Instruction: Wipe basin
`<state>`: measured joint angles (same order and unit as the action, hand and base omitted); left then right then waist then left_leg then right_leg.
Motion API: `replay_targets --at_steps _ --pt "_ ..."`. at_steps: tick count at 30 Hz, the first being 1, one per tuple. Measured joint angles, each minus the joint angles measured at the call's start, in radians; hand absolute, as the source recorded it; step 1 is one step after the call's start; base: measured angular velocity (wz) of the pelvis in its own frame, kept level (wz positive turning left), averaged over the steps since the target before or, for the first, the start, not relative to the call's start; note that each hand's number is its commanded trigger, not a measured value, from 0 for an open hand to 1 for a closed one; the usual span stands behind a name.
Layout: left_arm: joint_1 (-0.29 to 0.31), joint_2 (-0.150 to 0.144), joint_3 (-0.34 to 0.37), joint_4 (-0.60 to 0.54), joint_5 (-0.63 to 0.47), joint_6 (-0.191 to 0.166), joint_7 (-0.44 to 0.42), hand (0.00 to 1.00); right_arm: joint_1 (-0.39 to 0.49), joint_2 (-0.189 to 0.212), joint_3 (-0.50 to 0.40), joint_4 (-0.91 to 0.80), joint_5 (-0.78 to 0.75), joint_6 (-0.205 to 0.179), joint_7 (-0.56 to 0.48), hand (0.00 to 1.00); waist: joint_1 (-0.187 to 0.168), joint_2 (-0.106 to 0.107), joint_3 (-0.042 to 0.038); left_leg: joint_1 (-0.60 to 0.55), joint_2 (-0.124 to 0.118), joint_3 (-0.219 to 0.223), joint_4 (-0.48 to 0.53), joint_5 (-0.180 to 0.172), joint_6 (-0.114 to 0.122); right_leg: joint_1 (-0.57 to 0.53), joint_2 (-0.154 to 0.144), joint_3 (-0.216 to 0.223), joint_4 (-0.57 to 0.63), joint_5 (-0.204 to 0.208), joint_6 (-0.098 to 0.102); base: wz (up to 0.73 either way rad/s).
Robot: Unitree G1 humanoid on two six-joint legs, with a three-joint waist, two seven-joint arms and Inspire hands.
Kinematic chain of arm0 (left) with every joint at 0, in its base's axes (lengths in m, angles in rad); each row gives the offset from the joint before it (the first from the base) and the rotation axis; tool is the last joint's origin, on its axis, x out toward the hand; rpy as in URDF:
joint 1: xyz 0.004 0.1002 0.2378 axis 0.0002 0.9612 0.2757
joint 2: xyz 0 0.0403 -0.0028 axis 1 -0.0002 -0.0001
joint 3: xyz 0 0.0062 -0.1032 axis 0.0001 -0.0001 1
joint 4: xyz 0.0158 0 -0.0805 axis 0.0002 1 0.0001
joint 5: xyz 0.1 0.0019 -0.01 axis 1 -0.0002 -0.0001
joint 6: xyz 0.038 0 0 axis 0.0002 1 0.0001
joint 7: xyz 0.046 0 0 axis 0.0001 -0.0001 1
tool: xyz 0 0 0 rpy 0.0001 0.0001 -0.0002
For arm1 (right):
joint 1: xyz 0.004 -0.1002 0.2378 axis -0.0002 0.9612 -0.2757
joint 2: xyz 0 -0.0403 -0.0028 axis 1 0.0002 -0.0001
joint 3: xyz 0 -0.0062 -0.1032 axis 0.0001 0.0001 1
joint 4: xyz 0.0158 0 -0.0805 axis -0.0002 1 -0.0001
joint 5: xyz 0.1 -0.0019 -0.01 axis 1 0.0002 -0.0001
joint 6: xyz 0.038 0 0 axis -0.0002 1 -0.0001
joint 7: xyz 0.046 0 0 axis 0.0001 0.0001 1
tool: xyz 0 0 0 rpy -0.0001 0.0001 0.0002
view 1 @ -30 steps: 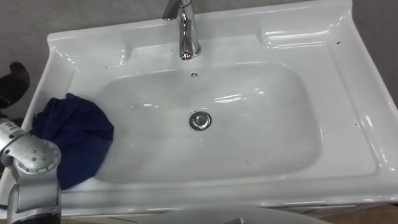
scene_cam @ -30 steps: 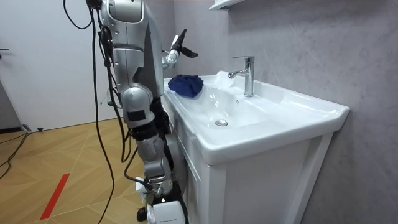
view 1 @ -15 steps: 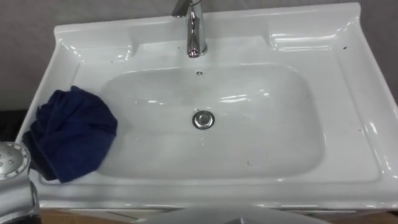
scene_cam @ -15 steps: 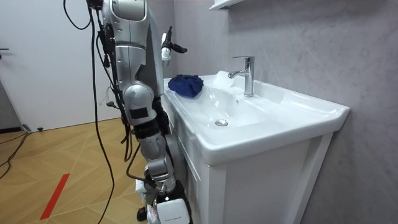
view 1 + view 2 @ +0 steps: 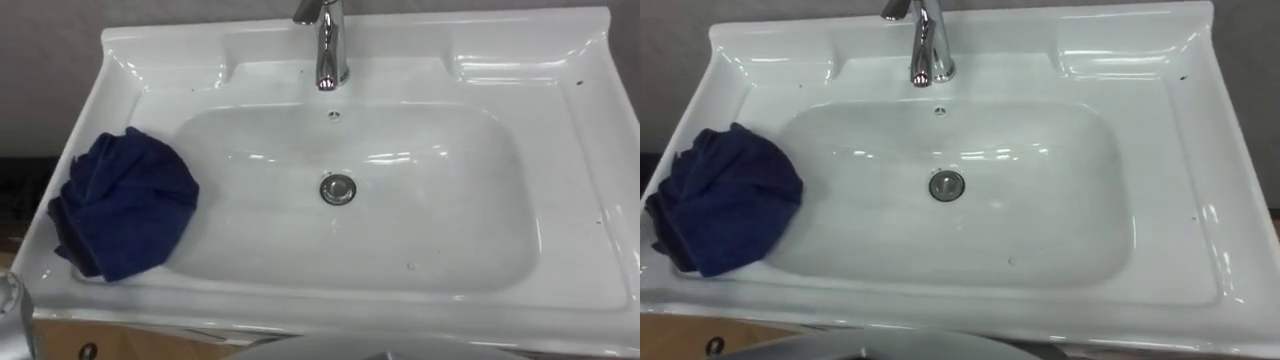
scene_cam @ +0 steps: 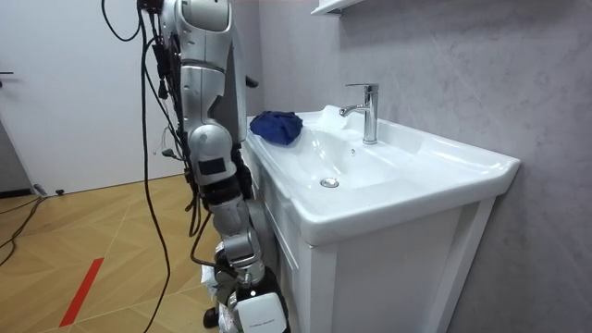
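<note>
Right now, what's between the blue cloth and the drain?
Only bare basin surface. The blue cloth lies bunched on the left rim, and the bowl runs clear to the drain, seen in both eye views.

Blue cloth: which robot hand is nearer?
Left, probably: left robot hand pokes out by the torso, above and back from the blue cloth; right's place can't be told.

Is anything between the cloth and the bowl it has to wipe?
Nothing visible. The blue cloth lies bunched on the basin's left rim, at the bowl's edge; the tap stands at the back, out of the way.
</note>
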<state>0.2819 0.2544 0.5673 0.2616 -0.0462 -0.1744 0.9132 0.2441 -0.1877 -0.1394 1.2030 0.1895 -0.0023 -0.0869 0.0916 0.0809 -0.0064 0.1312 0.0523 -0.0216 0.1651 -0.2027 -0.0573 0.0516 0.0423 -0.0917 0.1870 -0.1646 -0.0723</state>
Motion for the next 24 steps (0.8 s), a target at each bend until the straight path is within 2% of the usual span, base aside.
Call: replay_targets --at_steps 2,5,7,12,15,19,21,24 --pt "0.013 -0.011 0.0 0.043 -0.041 0.001 0.0 0.0 0.0 0.001 0.001 -0.001 0.003 0.007 0.002 0.0 0.003 -0.005 -0.0017 -0.001 -0.002 -0.012 0.001 0.0 0.0 0.001 -0.003 -0.01 0.002 -0.001 0.001 0.16" --pt "0.033 -0.022 -0.002 0.082 -0.074 0.0 0.017 0.0 0.008 0.006 0.006 -0.002 0.001 0.009 0.003 0.0 0.027 -0.015 -0.0054 -0.008 -0.006 -0.029 0.001 0.002 0.004 0.0 -0.008 -0.022 0.005 -0.003 0.005 0.19" --pt "0.048 -0.027 -0.012 0.125 -0.098 -0.002 0.027 0.0 0.007 0.006 0.012 -0.001 0.012 0.014 0.002 0.0 0.027 -0.017 -0.0045 -0.017 -0.012 -0.038 0.001 0.004 0.015 -0.01 -0.011 -0.021 0.018 -0.01 0.014 0.16" --pt "0.079 -0.051 -0.032 0.264 -0.218 -0.002 0.045 0.0 0.007 0.001 0.054 0.015 0.017 0.02 -0.001 0.0 0.042 -0.015 -0.0066 -0.023 -0.014 -0.043 -0.004 0.002 0.02 -0.007 -0.017 -0.037 0.018 -0.004 0.009 0.03" --pt "0.081 -0.078 -0.037 0.348 -0.31 -0.002 0.067 0.0 0.01 -0.002 0.092 0.016 0.018 0.027 0.002 0.0 0.051 -0.018 -0.0046 -0.025 -0.016 -0.047 -0.004 0.002 0.02 -0.008 -0.021 -0.051 0.02 -0.004 0.009 0.03" --pt "0.089 -0.086 -0.064 0.426 -0.376 -0.001 0.076 0.0 0.011 -0.002 0.1 0.017 0.011 0.042 0.003 0.0 0.053 -0.023 -0.0014 -0.026 -0.017 -0.049 -0.003 0.001 0.021 -0.009 -0.022 -0.047 0.022 -0.004 0.009 0.0" --pt "0.099 -0.088 -0.086 0.455 -0.429 -0.001 0.078 0.0 0.01 -0.002 0.101 0.012 0.001 0.047 0.003 0.0 0.05 -0.024 -0.0025 -0.032 -0.017 -0.049 -0.001 0.001 0.021 -0.013 -0.022 -0.047 0.022 -0.004 0.009 0.0" --pt "0.113 -0.089 -0.136 0.531 -0.424 -0.001 0.076 0.0 0.011 -0.002 0.103 0.017 0.001 0.048 0.007 0.0 0.048 -0.027 -0.0049 -0.031 -0.018 -0.048 -0.002 0.001 0.021 -0.015 -0.023 -0.048 0.022 -0.004 0.009 0.0"
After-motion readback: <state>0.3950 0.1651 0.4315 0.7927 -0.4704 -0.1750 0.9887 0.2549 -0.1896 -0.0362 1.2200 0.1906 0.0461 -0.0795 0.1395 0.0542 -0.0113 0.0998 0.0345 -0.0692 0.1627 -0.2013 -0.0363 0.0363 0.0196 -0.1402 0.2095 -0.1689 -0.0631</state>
